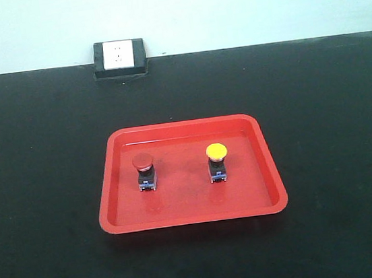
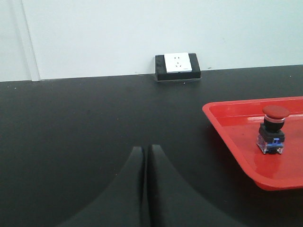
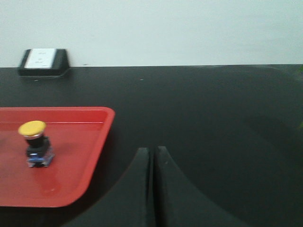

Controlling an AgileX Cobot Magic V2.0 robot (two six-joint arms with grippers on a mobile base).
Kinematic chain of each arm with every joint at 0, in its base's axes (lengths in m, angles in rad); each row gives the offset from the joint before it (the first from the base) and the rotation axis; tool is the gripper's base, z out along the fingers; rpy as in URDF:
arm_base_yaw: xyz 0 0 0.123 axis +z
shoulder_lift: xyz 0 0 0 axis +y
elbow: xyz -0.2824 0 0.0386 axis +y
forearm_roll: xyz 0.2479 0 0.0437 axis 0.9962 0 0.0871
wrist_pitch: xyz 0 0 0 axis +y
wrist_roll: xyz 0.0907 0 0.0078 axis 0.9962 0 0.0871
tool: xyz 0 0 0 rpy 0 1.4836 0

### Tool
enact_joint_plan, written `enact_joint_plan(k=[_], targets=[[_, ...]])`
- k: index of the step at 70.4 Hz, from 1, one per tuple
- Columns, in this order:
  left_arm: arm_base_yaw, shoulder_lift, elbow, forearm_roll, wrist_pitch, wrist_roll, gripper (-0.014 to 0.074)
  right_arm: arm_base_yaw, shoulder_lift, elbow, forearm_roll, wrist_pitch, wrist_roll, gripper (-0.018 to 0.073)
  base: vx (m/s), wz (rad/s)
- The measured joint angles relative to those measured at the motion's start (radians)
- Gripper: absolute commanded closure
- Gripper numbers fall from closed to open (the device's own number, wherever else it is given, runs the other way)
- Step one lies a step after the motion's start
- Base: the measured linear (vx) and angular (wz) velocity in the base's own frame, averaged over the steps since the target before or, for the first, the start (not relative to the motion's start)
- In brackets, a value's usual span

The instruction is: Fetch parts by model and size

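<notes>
The black surface [image 1: 44,197] carries one red tray [image 1: 194,216], set near its middle, with a black-framed wall socket [image 1: 120,56] well behind the tray at the surface's far edge. Inside the tray stand both parts, upright and well apart from each other: the red-capped push-button switch [image 1: 144,171] toward the tray's left side and the yellow-capped push-button switch [image 1: 217,161] toward its right side, each on a dark body with a blue base. With both parts already resting in the tray, the fetching looks complete, or nearly so. The left hand [image 2: 146,156] is clenched with nothing in it, off the tray's left edge. The right hand [image 3: 152,158] is likewise clenched on nothing, off the tray's right edge.
</notes>
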Motion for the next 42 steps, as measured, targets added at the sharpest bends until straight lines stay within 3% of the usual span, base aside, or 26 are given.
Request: enact_joint_plan(k=[17, 42], targets=[[0.000, 0.000, 0.000, 0.000, 0.000, 0.000, 0.0601, -0.028, -0.178, 0.142, 0.000, -0.055, 0.001, 0.0568, 0.00, 0.00], [0.000, -0.001, 0.000, 0.001, -0.001, 0.000, 0.0601, -0.028, -0.203, 0.146, 0.000, -0.074, 0.001, 0.0568, 0.00, 0.00]])
